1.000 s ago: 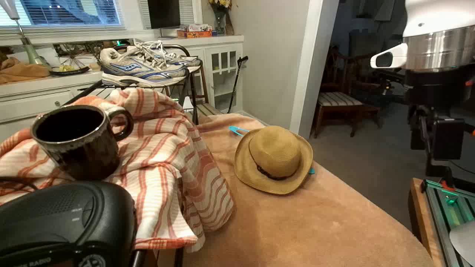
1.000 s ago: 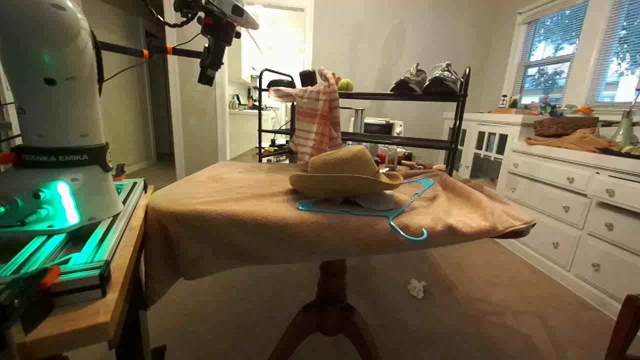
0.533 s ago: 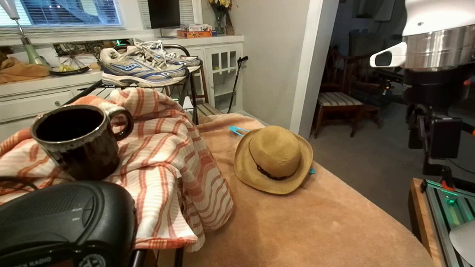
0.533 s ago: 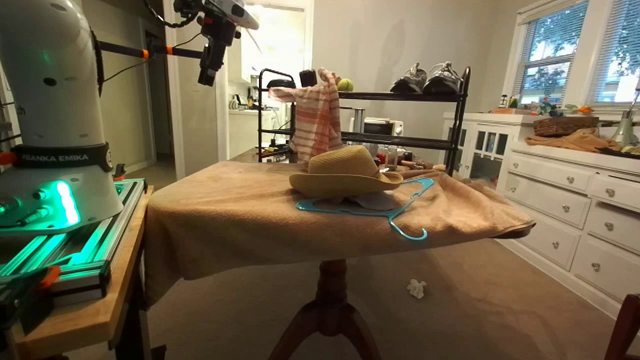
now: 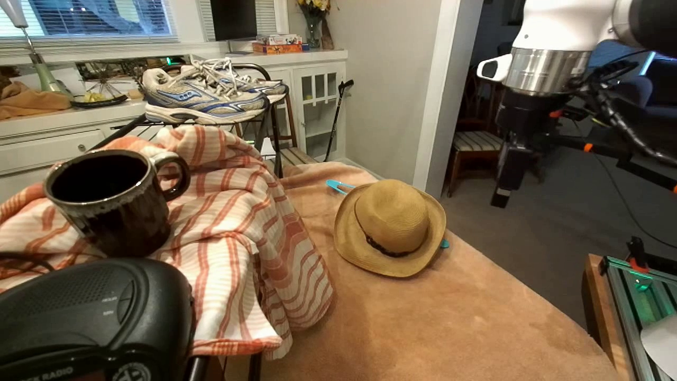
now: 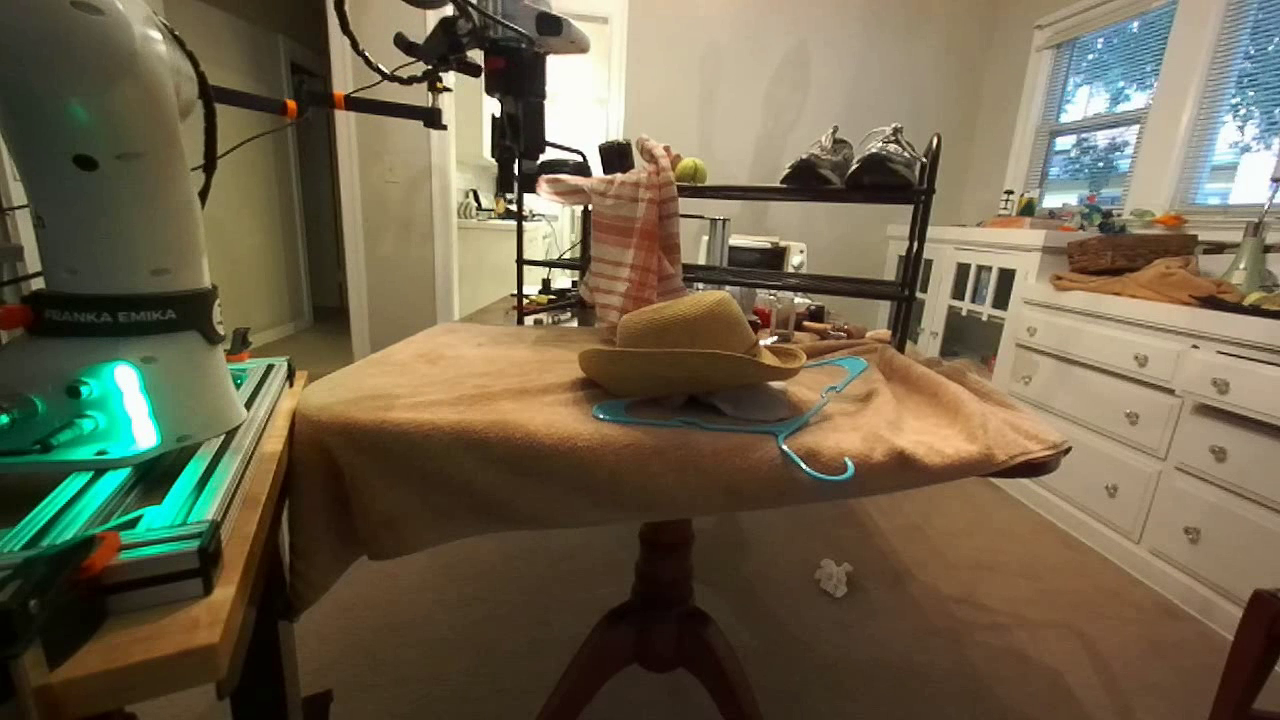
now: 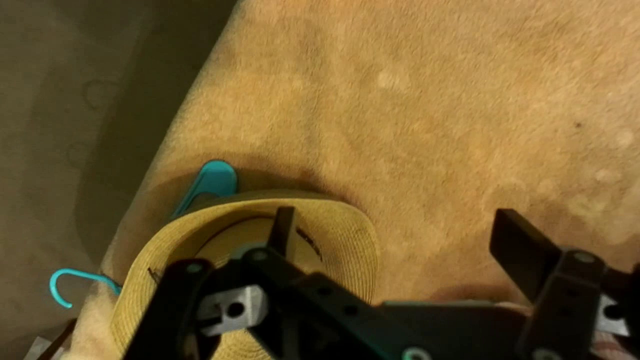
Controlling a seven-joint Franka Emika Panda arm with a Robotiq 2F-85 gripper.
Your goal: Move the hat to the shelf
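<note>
The tan straw hat (image 5: 394,222) lies brim down, crown up, on the cloth-covered table, over part of a teal hanger (image 6: 785,432). It also shows in an exterior view (image 6: 685,345) and in the wrist view (image 7: 345,240). My gripper (image 7: 395,220) is open and empty. In the wrist view one finger overlaps the hat and the other is over bare cloth. In both exterior views the gripper (image 5: 500,198) (image 6: 515,175) is well above the table, apart from the hat. The black shelf (image 6: 800,193) stands behind the table.
A striped towel (image 6: 635,235) hangs over the shelf's end. A dark mug (image 5: 113,211) and a black radio (image 5: 95,317) stand there. Shoes (image 5: 206,98) sit at the shelf's far end. A round green-yellow thing (image 6: 691,170) is on the top shelf.
In the last half second my arm has swung inward and turned: leftward in one exterior picture, rightward in another, nearer the shelf's towel end. The hat and hanger have not moved.
</note>
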